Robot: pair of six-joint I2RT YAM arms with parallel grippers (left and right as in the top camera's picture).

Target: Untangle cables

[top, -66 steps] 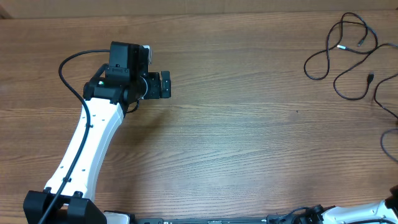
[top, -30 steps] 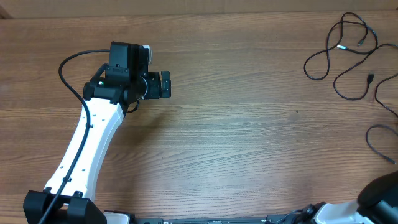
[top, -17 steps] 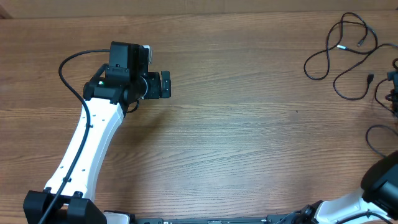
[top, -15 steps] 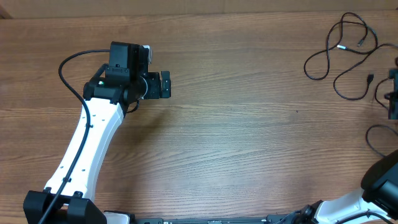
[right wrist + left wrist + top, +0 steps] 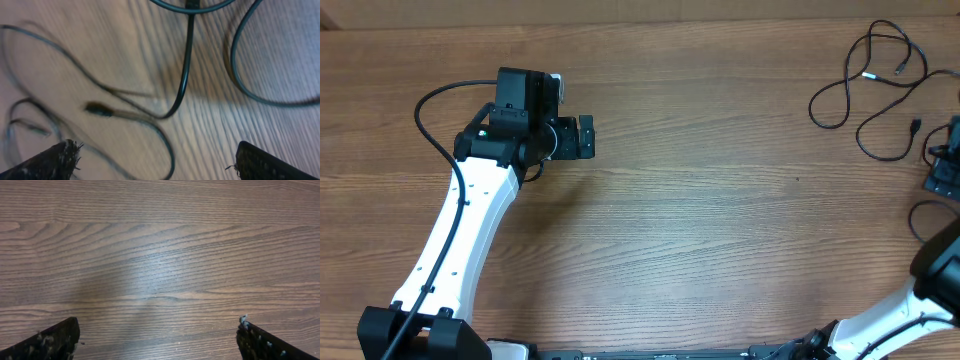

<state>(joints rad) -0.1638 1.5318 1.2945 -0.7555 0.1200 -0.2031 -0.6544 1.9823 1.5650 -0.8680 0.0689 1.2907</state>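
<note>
The cables (image 5: pixel 868 78) lie as thin black loops with small plug ends at the table's far right. One more loop (image 5: pixel 918 215) lies lower down by the right edge. My right gripper (image 5: pixel 944 168) hovers at that edge, just right of the loops, open and holding nothing. In the blurred right wrist view the cables (image 5: pixel 186 75) curve across the wood below the open gripper (image 5: pixel 157 165), with a small plug (image 5: pixel 97 108) to the left. My left gripper (image 5: pixel 586 137) is far off at the upper left, open over bare wood (image 5: pixel 157 340).
The white left arm (image 5: pixel 460 230) runs from the front left corner up to its gripper, with a thick black wire (image 5: pixel 430 110) looping beside it. The right arm (image 5: pixel 932 275) rises from the front right corner. The wooden table (image 5: pixel 720 200) spans the view.
The right arm has come in from the bottom right corner and moved up along the right edge, bringing its gripper beside the cables. The left arm has not moved.
</note>
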